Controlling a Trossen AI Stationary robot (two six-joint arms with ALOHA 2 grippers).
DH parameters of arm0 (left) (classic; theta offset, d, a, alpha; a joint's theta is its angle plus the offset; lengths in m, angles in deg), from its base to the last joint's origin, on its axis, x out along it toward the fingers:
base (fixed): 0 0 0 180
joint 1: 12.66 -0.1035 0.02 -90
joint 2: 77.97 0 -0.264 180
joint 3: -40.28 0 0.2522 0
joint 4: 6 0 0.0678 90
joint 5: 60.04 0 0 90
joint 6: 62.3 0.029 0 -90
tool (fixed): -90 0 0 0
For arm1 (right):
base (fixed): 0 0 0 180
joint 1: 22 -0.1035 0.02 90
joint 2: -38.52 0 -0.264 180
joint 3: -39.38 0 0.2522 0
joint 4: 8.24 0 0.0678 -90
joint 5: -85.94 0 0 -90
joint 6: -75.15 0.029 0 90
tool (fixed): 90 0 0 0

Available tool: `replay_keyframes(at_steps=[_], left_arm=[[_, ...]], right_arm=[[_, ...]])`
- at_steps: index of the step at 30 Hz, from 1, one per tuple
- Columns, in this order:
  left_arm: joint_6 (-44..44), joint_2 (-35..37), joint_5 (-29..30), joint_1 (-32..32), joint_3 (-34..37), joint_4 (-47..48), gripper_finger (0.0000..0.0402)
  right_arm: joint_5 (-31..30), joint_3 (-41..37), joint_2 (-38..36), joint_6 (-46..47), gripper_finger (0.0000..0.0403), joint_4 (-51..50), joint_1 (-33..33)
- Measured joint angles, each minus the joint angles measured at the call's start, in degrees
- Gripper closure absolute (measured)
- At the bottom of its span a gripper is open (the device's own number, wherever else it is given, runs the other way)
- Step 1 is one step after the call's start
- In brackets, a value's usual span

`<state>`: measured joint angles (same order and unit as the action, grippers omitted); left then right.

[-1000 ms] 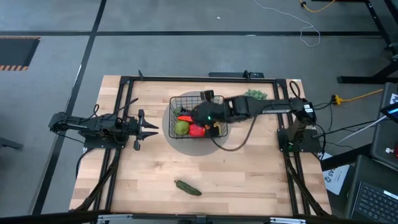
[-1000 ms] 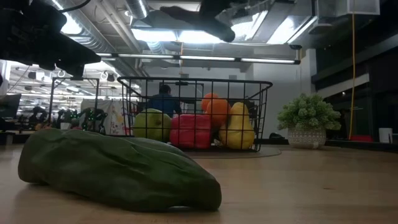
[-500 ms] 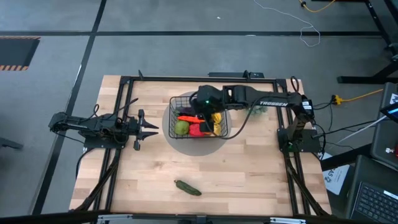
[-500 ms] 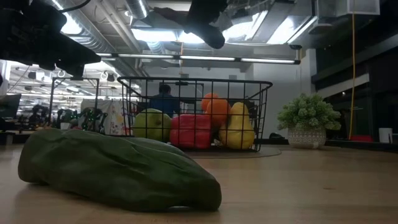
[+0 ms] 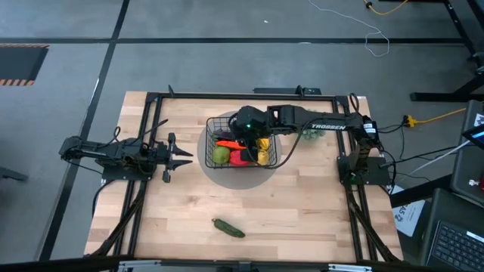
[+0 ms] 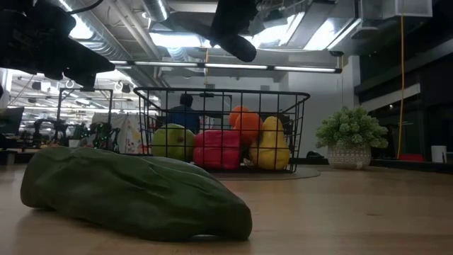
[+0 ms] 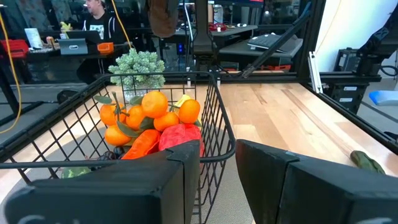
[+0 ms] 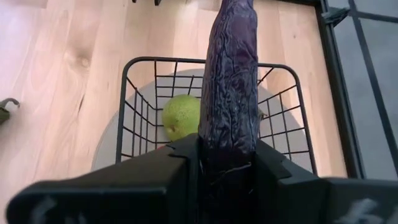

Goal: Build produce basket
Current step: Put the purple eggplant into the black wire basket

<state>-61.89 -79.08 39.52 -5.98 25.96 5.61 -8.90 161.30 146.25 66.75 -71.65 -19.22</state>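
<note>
The left gripper (image 5: pixel 181 157) waits at the left side of the table, its fingers spread with nothing between them, pointing toward the basket (image 5: pixel 212 125). The basket stands on a grey disc (image 5: pixel 219 174) at the table's middle, toward the far edge, and already holds a green apple (image 5: pixel 220 155), a red pepper (image 5: pixel 240 158), a carrot (image 5: pixel 226 143), tangerines (image 7: pixel 149 111) and a lemon (image 5: pixel 262 156). Above it the right gripper (image 8: pixel 225 163) is clamped on the purple eggplant (image 8: pixel 231 74), which hangs over the basket's open top. Judged from this, the work is well along: the eggplant is about to go in, and the green cucumber (image 5: pixel 228 227) lies alone near the table's near edge, not yet collected. Compared with a second ago, the right gripper has turned a little and shifted only slightly, staying over the basket, and the left arm has not moved.
</note>
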Motion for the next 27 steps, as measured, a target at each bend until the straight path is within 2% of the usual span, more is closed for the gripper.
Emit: replay_keyframes(at_steps=[10,16,22,27], left_arm=[[0.0,0.0,0.0,0.0,0.0,0.0,0.0308],[0.0,0.0,0.0,0.0,0.0,0.0,0.0308],[0.0,0.0,0.0,0.0,0.0,0.0,0.0308],[0.0,0.0,0.0,0.0,0.0,0.0,0.0308]], right_arm=[[0.0,0.0,0.1,-0.9,0.0295,0.0,0.0],[-0.4,0.0,0.1,-8.3,0.0289,0.0,0.0],[-8.7,0.0,0.1,-10.1,0.0287,-0.3,0.1],[-9.1,0.0,0.1,-10.1,0.027,-0.8,0.1]])
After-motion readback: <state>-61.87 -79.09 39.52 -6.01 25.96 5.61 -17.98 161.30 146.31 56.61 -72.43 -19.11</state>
